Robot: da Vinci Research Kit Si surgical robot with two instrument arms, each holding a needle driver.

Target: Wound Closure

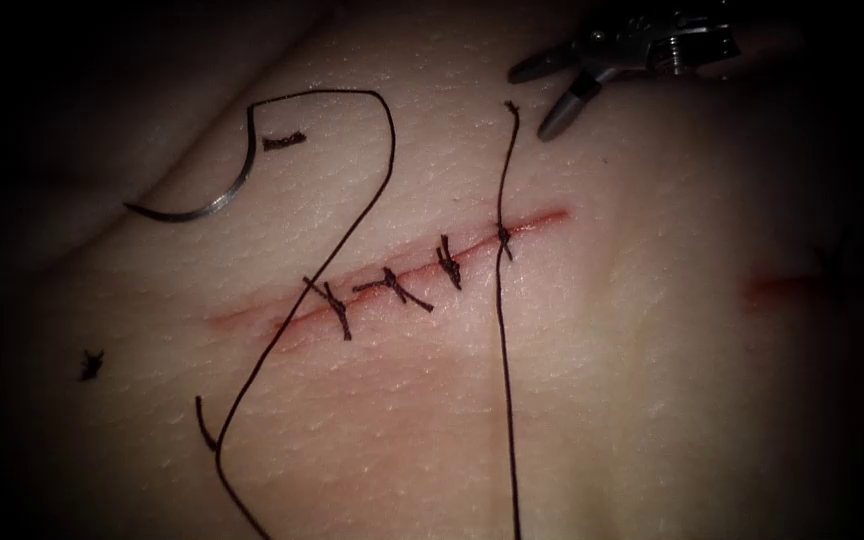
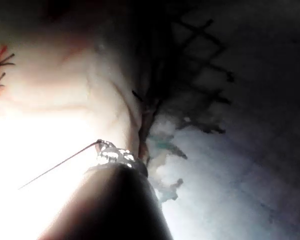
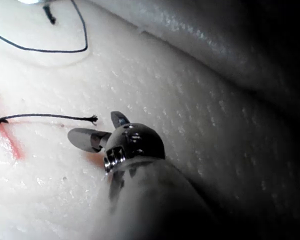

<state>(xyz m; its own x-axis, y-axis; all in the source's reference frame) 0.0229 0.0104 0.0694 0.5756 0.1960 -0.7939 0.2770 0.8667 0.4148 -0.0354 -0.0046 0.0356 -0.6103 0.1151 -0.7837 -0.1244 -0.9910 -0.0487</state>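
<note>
hovering above the right end of the cut (image 1: 392, 280), the right tool (image 1: 552, 92) has its jaws spread and holds nothing. the needle (image 1: 202, 195) lies flat on the tissue (image 1: 652, 400), out of it, well to the left of the cut. its thread (image 1: 352, 230) loops away and crosses the cut near the leftmost stitch (image 1: 337, 308). four knotted stitches sit along the cut, a long tail (image 1: 505, 160) rising from the rightmost. left tool (image 2: 115, 156): can't tell its jaws.

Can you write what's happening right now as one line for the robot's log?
right gripper: open, holds nothing | needle: lying on tissue, left of cut, not in tissue | thread: loose
</note>
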